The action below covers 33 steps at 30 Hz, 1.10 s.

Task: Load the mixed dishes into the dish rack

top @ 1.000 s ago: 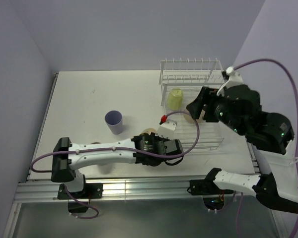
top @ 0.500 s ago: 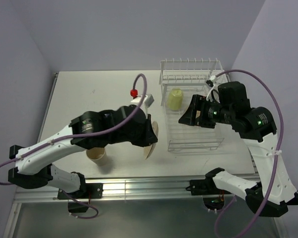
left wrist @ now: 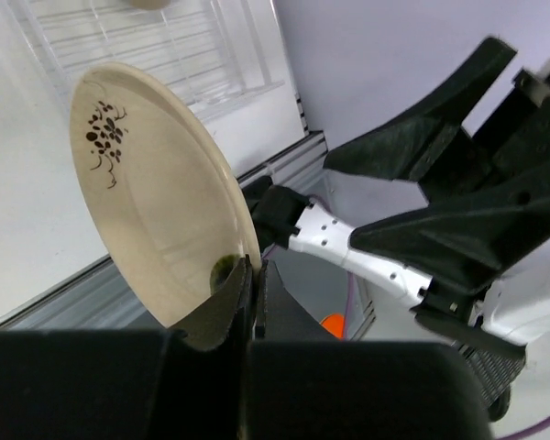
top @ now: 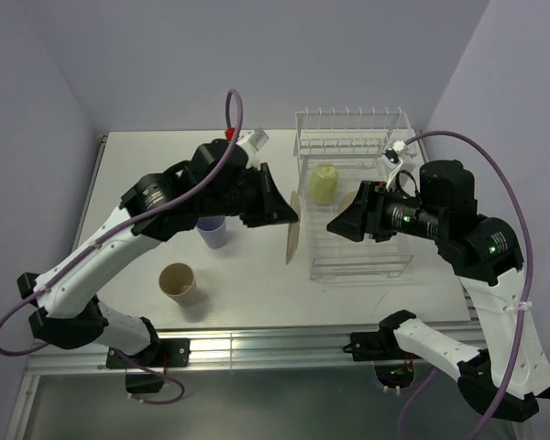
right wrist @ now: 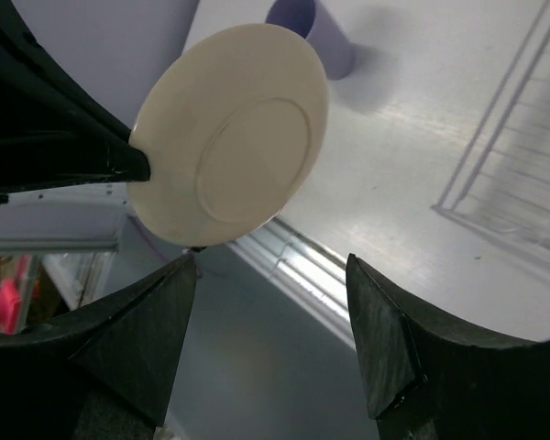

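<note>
Your left gripper is clamped on the rim of the plate, which it holds on edge in the air just left of the rack. Your right gripper stands wide over the rack. The plate lies straight ahead of it, underside toward its jaws, so any handover likely requires turning to meet the rim.

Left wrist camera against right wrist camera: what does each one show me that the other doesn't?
Only the left wrist view: the front of the cream plate, with its dark floral mark. Only the right wrist view: the plate's plain underside, the lavender tumbler and the open right pincer. Both: the plate held on edge by the shut left pincer, and part of the dish rack.
</note>
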Motion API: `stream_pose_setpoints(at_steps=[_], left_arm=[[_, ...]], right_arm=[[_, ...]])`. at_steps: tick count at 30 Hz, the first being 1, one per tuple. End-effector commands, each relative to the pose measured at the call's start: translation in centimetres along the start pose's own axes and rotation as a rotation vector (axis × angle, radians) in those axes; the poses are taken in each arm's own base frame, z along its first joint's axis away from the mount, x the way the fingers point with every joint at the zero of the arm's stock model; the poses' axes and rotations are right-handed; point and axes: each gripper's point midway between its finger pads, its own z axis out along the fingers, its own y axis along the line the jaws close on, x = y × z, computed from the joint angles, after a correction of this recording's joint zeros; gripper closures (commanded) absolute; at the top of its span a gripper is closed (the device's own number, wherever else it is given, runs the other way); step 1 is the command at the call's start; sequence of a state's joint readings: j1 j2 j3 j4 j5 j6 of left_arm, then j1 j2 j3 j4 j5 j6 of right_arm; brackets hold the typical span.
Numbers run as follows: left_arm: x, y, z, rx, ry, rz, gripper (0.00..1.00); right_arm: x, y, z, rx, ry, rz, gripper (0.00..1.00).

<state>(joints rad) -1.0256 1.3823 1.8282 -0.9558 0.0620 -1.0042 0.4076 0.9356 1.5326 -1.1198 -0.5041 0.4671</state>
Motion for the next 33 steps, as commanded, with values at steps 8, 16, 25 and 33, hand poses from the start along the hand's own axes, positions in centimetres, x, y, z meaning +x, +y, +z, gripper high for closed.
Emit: stream_pose_setpoints(at_steps=[8,16,25,33], left_arm=[[-7.7,-5.9,1.8,0.123,-0.116,-0.233,1.00],[-8.6,-4.1,2.8,0.128,-0.148,-0.447,1.00],[-9.1,-3.4,3.1,0.085,-0.175,-0.512,1.00],[-8.8,-3.3,3.7,0.071,-0.150,-0.541,1.00]], right_arm=[[-3.7,-0.3,-3.8,0.149,-0.203,-0.232,0.28],[-3.2,0.5,-2.3,0.164,-0.155,-0.272,0.29],[-2.9,0.0,-0.5,0.268,-0.127,-0.352,0.30],[-1.9,0.1,2.3,0.298,-0.099,-0.421,0.31]])
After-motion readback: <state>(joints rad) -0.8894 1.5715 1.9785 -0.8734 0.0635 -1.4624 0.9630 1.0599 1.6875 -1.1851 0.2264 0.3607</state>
